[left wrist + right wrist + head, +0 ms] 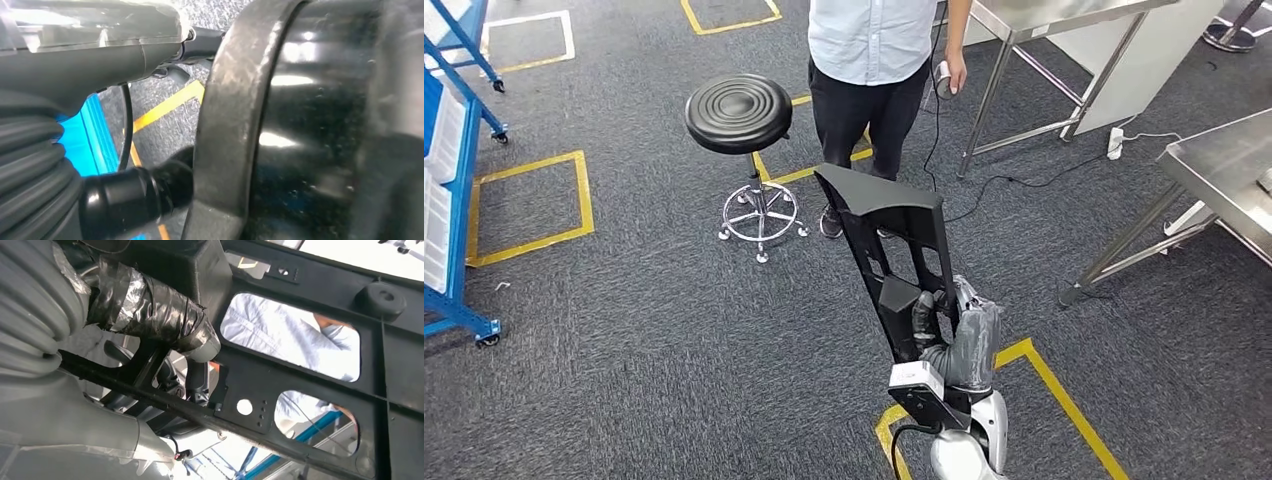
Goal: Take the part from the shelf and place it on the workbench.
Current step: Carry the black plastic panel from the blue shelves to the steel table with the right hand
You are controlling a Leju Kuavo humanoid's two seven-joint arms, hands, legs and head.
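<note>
Presently catalogued, left to right across the head view.

Shelf (pixel 446 190): blue frame on castors with pale bins, stood at the left edge of the carpeted floor (pixel 624 340), beside yellow tape squares.

Stool (pixel 740 113): black round seat on a chrome wheeled base, stood well apart from the shelf.

Person (pixel 874 60): stood just beyond the stool, pale shirt, dark trousers, a small object in one hand.

Part (pixel 894 250): long black moulded frame with cut-out windows and ribs, held upright and tilted, its broad end toward the person, its lower end in the right hand (pixel 959 340). It touched no surface. The right wrist view showed the same part (pixel 310 315) as an open lattice with small holes and a round boss.

Right hand: closed round a lower rib of the part, taped thumb (pixel 155 315) pressed across it.

Left hand (pixel 125 200): seen close beside a dark glossy curved surface; whether it was open or closed could not be told.

Workbench (pixel 1224 165): steel top on steel legs at the right edge, well apart from the part.

Handling, as judged: stiff plastic, probably light for its length, smooth and liable to swing or twist about a one-handed low grip. A hold on a rib nearer mid-length would likely steady it. Thin ribs might crack if knocked against the workbench edge.
</note>
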